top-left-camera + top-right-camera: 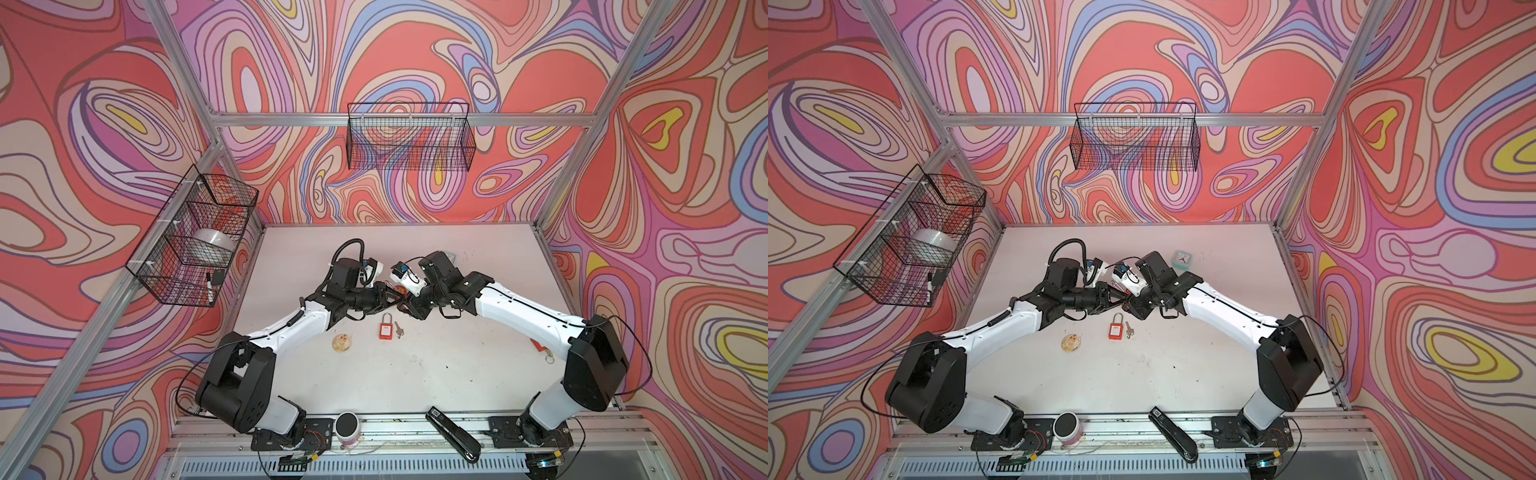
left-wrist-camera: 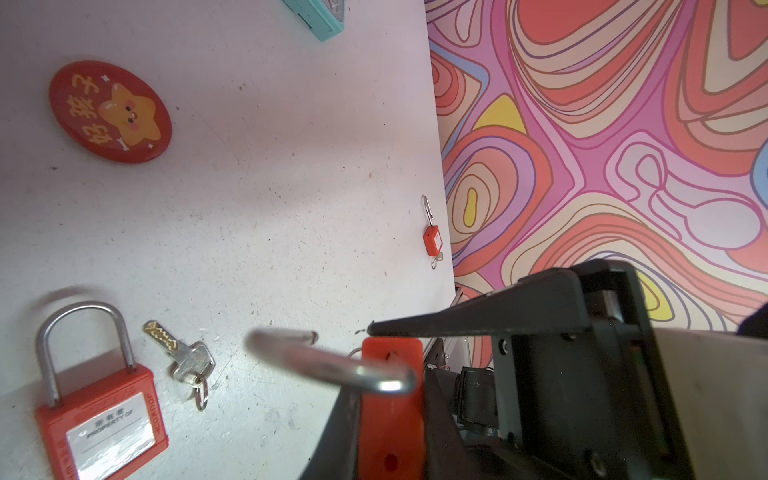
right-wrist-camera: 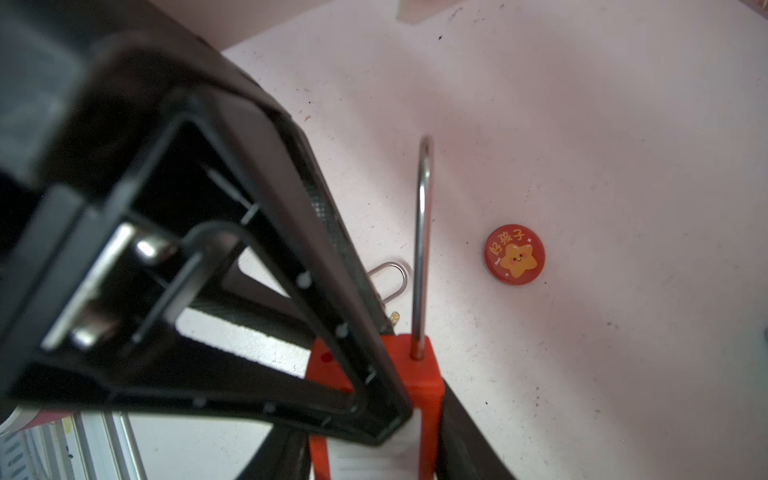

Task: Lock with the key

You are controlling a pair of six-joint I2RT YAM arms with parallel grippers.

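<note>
Mid-table: padlock, key just right of it, round disc left; clock back right.

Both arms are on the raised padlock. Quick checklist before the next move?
1. Grip of left gripper on held padlock: ok, black fingers flank the red body on both sides.
2. Grip of right gripper: cannot tell, contact is hidden.
3. Closed shackle: not ok, its free end is out of the body.
4. Key in held padlock: cannot tell, keyway end is hidden.
5. Access to loose key: ok, it lies flat on the table, apart from the second padlock.
</note>
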